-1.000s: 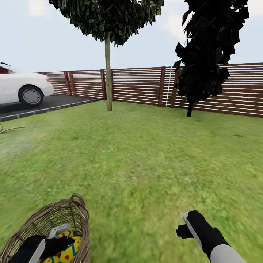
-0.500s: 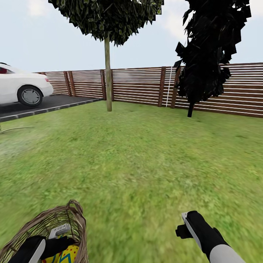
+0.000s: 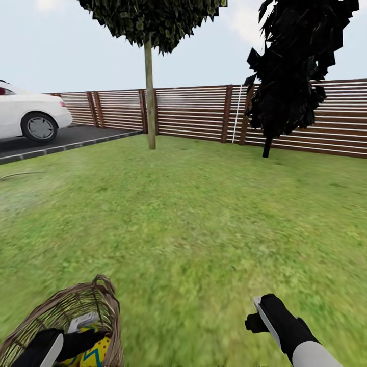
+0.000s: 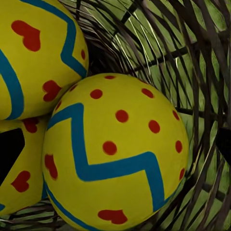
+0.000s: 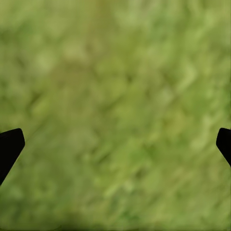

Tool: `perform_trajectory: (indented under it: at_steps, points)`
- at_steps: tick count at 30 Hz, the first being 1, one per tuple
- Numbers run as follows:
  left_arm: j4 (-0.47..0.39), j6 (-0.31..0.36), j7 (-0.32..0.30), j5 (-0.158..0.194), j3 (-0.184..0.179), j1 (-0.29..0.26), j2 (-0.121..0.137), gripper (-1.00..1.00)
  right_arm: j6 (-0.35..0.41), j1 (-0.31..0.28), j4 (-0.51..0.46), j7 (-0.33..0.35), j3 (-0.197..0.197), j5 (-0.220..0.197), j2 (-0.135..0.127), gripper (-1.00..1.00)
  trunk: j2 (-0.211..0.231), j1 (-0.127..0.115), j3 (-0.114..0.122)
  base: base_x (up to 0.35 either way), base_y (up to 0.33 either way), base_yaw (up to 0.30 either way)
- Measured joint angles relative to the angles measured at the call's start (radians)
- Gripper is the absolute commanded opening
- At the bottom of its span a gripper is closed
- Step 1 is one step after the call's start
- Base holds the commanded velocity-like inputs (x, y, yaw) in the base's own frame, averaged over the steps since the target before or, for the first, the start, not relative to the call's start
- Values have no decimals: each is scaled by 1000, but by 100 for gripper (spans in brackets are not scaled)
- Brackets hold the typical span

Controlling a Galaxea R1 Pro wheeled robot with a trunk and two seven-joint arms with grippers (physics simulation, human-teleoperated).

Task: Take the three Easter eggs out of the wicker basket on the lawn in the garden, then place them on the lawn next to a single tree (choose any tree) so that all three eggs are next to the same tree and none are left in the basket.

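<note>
The wicker basket (image 3: 76,306) stands on the lawn (image 3: 193,214) at the bottom left of the head view. My left gripper (image 3: 87,329) reaches down inside it, open, just over the Easter eggs (image 3: 96,349). In the left wrist view a yellow egg with red dots and a blue zigzag (image 4: 115,149) lies between the dark fingertips (image 4: 8,154), with two more eggs (image 4: 33,53) (image 4: 19,180) beside it. My right gripper (image 3: 256,313) hangs open over bare grass (image 5: 115,115). A tree (image 3: 150,102) with a straight bare trunk stands far ahead by the fence.
A slatted wooden fence (image 3: 193,112) closes the far side. A black-leaved thin tree (image 3: 290,76) stands to the right before it. At the left lie a dark driveway (image 3: 66,138) with a white car (image 3: 25,117) and a hose (image 3: 20,175) on the grass.
The whole view has shifted: fence and trees sit a little higher and the basket a little lower in the picture. Both grippers keep their pose.
</note>
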Motion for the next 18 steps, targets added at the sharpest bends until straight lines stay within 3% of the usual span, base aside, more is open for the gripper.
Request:
perform_trajectory:
  at_steps: [18]
  points:
    - [1,0,0,-1,-1,0,-4,100,1,0,-1,0,-1,-1,-2,100,-4,8,-70,0,0,0]
